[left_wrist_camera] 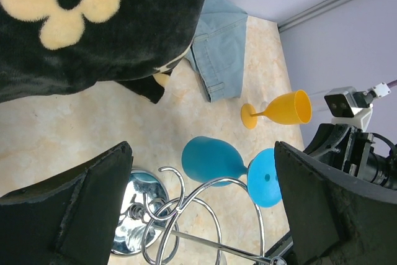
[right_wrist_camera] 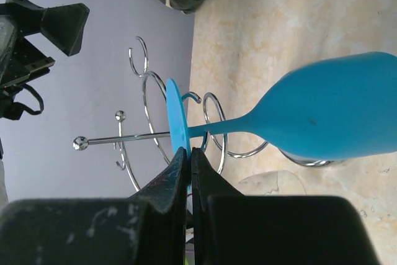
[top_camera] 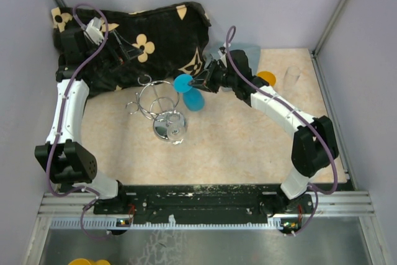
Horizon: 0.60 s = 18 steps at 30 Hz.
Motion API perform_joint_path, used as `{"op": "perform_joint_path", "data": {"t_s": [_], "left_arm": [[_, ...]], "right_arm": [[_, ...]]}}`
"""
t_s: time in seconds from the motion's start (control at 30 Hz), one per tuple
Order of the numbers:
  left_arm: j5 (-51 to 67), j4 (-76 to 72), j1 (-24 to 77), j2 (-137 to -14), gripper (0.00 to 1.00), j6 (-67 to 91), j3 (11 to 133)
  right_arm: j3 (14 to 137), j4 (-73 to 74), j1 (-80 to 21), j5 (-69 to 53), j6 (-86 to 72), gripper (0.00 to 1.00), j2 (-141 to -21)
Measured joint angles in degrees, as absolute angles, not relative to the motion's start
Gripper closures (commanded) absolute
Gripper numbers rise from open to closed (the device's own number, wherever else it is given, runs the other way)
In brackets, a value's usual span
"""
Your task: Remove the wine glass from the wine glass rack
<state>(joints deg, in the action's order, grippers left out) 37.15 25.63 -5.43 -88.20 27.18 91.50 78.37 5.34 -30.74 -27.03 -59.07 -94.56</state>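
Observation:
The blue wine glass (top_camera: 191, 93) hangs bowl-down just right of the wine glass rack (top_camera: 156, 105), a chrome wire stand with looped arms and a shiny round base. My right gripper (top_camera: 201, 82) is shut on the rim of the glass's round foot (right_wrist_camera: 176, 116); its fingertips (right_wrist_camera: 181, 156) pinch the foot edge-on. The stem crosses in front of a wire loop (right_wrist_camera: 214, 122); I cannot tell whether they touch. My left gripper (top_camera: 126, 49) is open and empty above the blanket. Its view shows the rack (left_wrist_camera: 186, 215) and the glass (left_wrist_camera: 211, 161) between its fingers.
A black blanket with cream flowers (top_camera: 155, 35) lies at the back left. A blue denim cloth (left_wrist_camera: 220, 48) lies behind the right arm. An orange wine glass (top_camera: 267, 77) stands upright at the back right, with a clear glass (top_camera: 291, 77) beside it. Grey walls enclose the table.

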Motion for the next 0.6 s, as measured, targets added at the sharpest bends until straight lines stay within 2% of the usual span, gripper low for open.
{"op": "perform_joint_path", "data": {"t_s": [0.3,0.6], "left_arm": [[37.5,25.5,-5.4,-88.2,0.0,27.2,90.7],[37.6,25.5,-5.5,-88.2,0.0,27.2,90.7]], "right_arm": [[78.3,5.0,-30.7,-26.9,-60.4,1.0,-94.6],[72.0,-5.1,-30.5,-28.6,-69.1,1.0,-94.2]]}}
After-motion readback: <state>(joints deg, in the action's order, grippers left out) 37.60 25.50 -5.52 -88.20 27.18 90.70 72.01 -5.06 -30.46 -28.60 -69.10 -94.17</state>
